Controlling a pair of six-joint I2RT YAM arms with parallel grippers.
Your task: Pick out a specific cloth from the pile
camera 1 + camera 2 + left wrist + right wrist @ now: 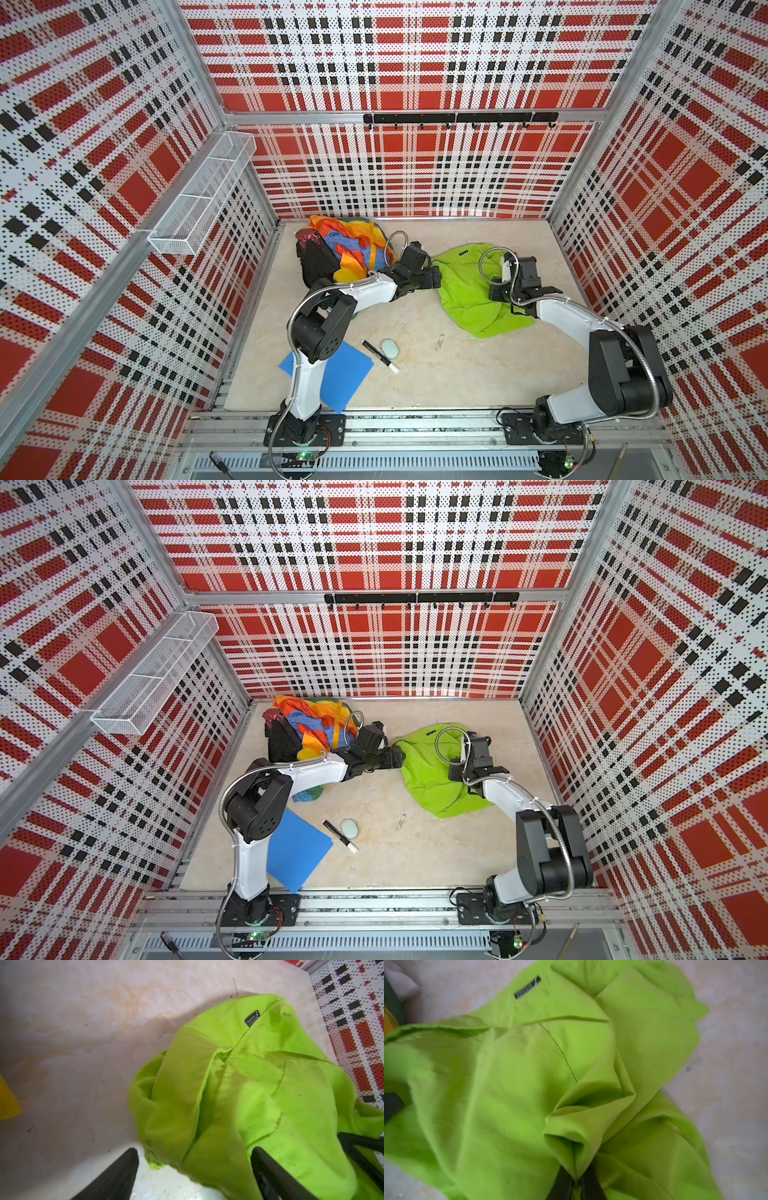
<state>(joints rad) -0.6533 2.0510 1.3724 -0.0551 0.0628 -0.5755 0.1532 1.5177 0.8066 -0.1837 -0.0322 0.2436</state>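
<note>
Red, white and black plaid walls [374, 62] box in a pale marbled counter [415, 374]. The left arm [365, 291] and the right arm [557, 316] both reach over its far half. The pile [332, 249], rainbow fabric beside a black garment, sits in the far left corner. The cloth [465, 291], lime-green and crumpled, lies right of centre, apart from the pile with bare counter between them.

The right jaws are clenched on a raised fold of the cloth, the green pinched between the fingertips [562, 1184]. The left jaws stand released and spread wide at the cloth's left edge. One finger [116, 1176] is over bare counter and its partner is over green, with nothing gripped.

The cloth looks already separated, so the step in hand seems to be clearing the left arm away while the right alone holds on. The left jaws should draw straight back from the hem while open, so that no finger hooks the edge. The right pinch should be firm, and any lift low enough that the trailing fabric misses the blue folder [345, 378] and the marker [380, 356]. The small dark label [252, 1018] faces up, which suggests this is the wanted piece
</note>
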